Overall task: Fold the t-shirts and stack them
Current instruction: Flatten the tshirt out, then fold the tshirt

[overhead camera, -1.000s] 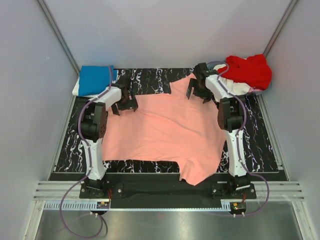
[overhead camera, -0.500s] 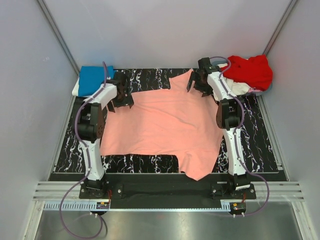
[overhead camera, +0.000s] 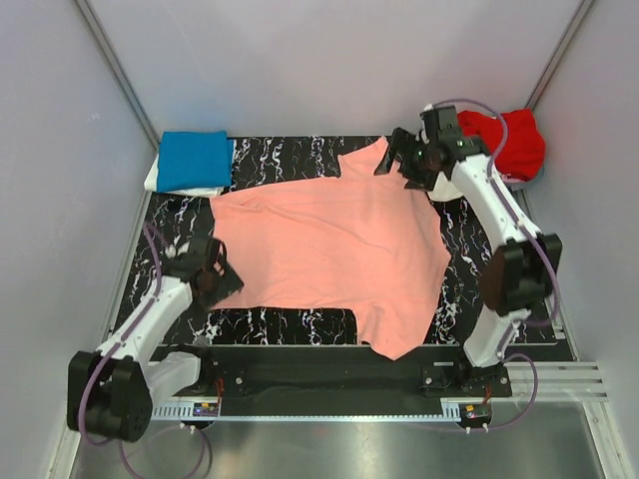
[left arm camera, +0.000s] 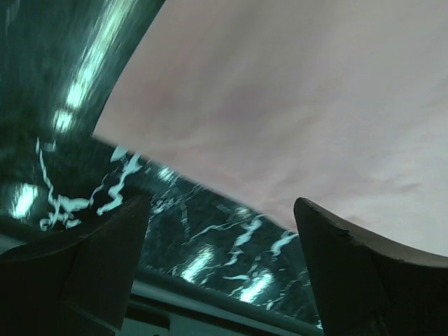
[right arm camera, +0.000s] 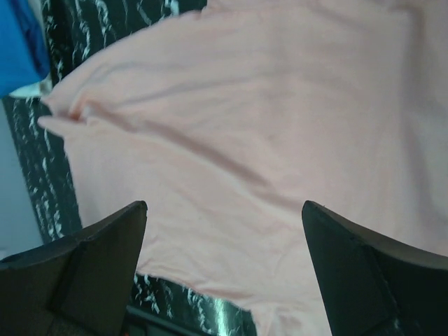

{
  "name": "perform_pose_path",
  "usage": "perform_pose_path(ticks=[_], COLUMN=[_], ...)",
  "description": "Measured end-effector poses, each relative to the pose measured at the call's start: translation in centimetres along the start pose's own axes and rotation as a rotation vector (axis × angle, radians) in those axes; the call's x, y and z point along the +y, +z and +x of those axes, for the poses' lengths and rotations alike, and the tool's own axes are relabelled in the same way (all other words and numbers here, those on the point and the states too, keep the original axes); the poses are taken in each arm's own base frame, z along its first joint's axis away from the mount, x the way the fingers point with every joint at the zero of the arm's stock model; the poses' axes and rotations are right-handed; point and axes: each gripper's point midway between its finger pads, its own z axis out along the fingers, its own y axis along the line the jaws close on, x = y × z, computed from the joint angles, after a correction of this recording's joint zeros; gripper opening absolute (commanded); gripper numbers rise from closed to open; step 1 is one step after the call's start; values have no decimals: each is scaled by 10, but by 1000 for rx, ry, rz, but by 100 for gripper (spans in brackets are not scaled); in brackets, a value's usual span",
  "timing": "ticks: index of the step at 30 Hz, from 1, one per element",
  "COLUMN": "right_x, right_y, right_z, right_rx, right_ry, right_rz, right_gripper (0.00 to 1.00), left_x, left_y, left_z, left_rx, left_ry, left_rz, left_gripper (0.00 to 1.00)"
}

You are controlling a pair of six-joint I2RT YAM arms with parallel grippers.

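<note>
Black mat point(overhead camera: 290, 160) veined white like marble — grey walls point(overhead camera: 329, 60) round it, a metal rail point(overhead camera: 329, 409) along the near edge.

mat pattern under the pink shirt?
Black with white marbling on the mat; clearest in the top view.

Matt cloth salmon-pink t-shirt point(overhead camera: 329, 239) lies on glossy marbled mat point(overhead camera: 290, 160)

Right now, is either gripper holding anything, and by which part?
Nothing is held. The left gripper is open above the black mat by the edge of the salmon-pink t-shirt; the right gripper is open above that shirt, empty.
</note>
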Motion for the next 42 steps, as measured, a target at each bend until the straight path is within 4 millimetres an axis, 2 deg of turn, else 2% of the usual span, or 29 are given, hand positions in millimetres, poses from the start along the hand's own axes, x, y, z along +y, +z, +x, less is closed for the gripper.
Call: perform_pose_path(ticks=[3, 5, 8, 12, 20, 25, 28, 34, 39, 42], right_x=[9, 9, -2, -19, -28, -32, -33, -45, -72, -88], right_y=[-32, -42, -43, -36, -37, -34, -34, -37, -59, -72], right_z=[41, 71, 103, 130, 147, 152, 153, 172, 199, 219], right_rx=[10, 40, 90, 144, 146, 153, 151, 169, 164, 178], right_ry=[19, 32, 56, 80, 83, 82, 78, 90, 143, 171], right_rz=[-63, -91, -91, -65, -76, -71, -71, -49, 48, 110], right_gripper=[100, 100, 99, 100, 100, 100, 100, 100, 100, 100], left_x=[36, 47, 45, 50, 65, 60, 56, 52, 49, 48], left_y=[16, 18, 16, 17, 25, 36, 40, 47, 49, 49], left_z=[45, 57, 49, 39, 21, 14, 9, 2, -2, -3], left_rx=[80, 89, 40, -22, -113, -121, -133, -156, -169, -173], left_ry=[-74, -118, -171, -220, -279, -294, -299, -306, -306, -308], left_rz=[-72, -94, -85, -116, -202, -206, -199, -195, -187, -182], left_gripper=[89, 89, 90, 84, 73, 68, 60, 28, 6, 1])
